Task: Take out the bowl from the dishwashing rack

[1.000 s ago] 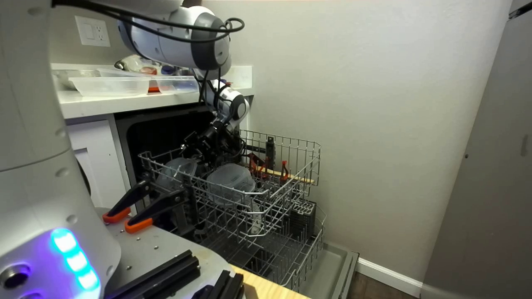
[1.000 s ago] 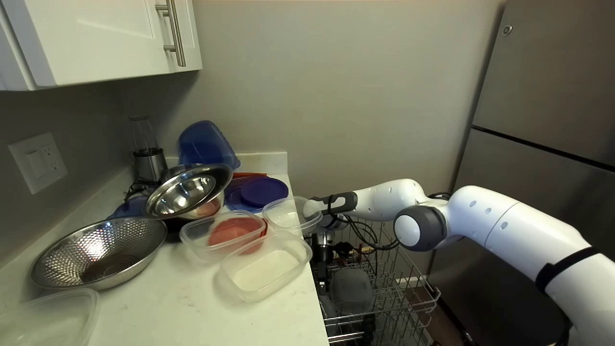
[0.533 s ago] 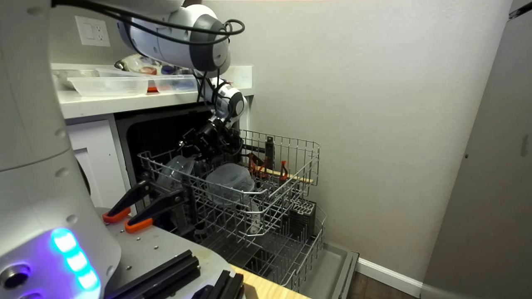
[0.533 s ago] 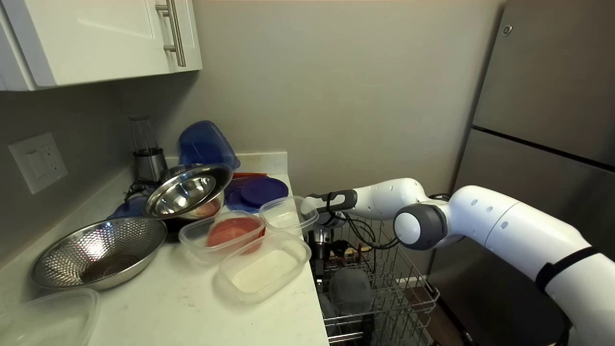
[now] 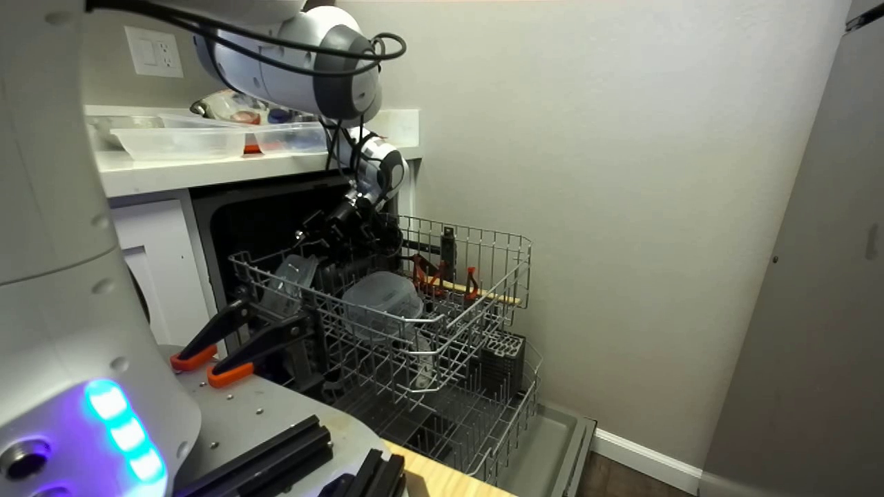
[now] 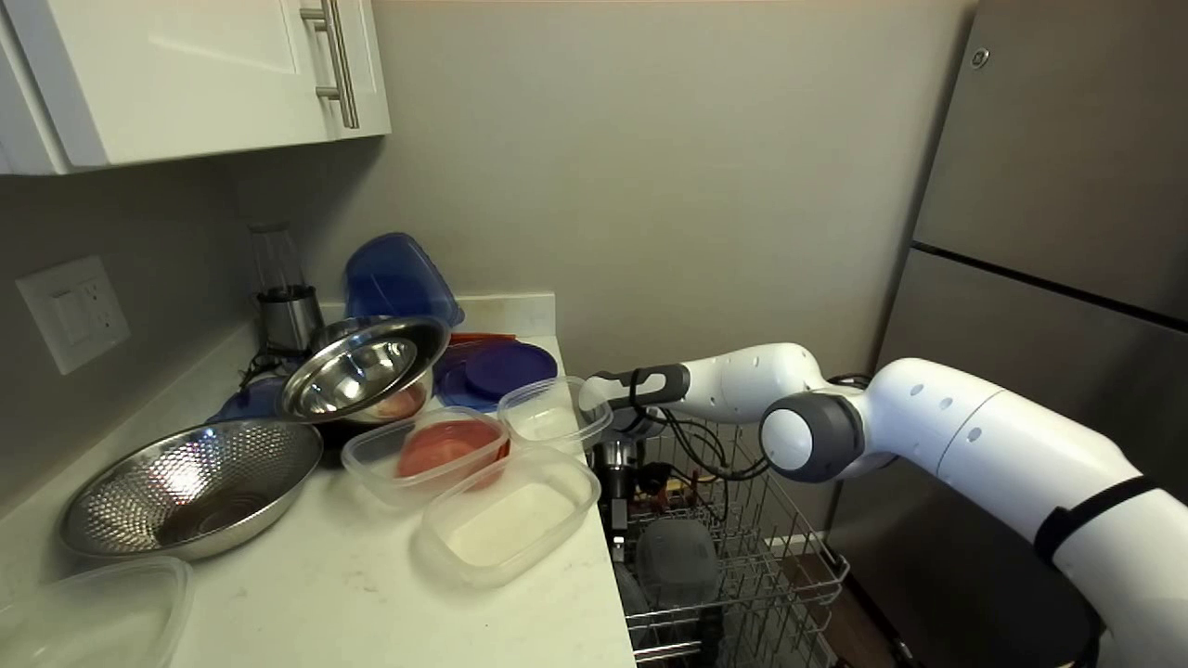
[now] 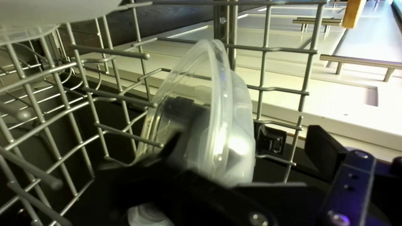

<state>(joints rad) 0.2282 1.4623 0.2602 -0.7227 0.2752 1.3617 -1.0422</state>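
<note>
The pale translucent bowl (image 7: 216, 125) stands on its edge in the dishwashing rack (image 7: 279, 90), between my gripper's (image 7: 249, 144) two black fingers in the wrist view. The left finger is blurred and overlaps the bowl's hollow side; whether it touches cannot be told. The right finger is well apart from the bowl's outer side. The gripper is open. In an exterior view the bowl (image 5: 290, 279) leans at the left of the upper rack (image 5: 483, 331), and the gripper (image 5: 314, 245) is just above it. The bowl's lower part is hidden by the gripper in the wrist view.
A larger pale dish (image 5: 383, 304) lies in the rack beside the bowl; it also shows in an exterior view (image 6: 677, 561). Wire tines (image 7: 125, 100) stick up near the left finger. The countertop (image 6: 371, 594) with plastic containers (image 6: 515, 515) overhangs beside the arm.
The gripper has moved slightly left and up in an exterior view. The bowl's upper edge has shifted left and now sits more upright. The larger dish has stayed in place.
</note>
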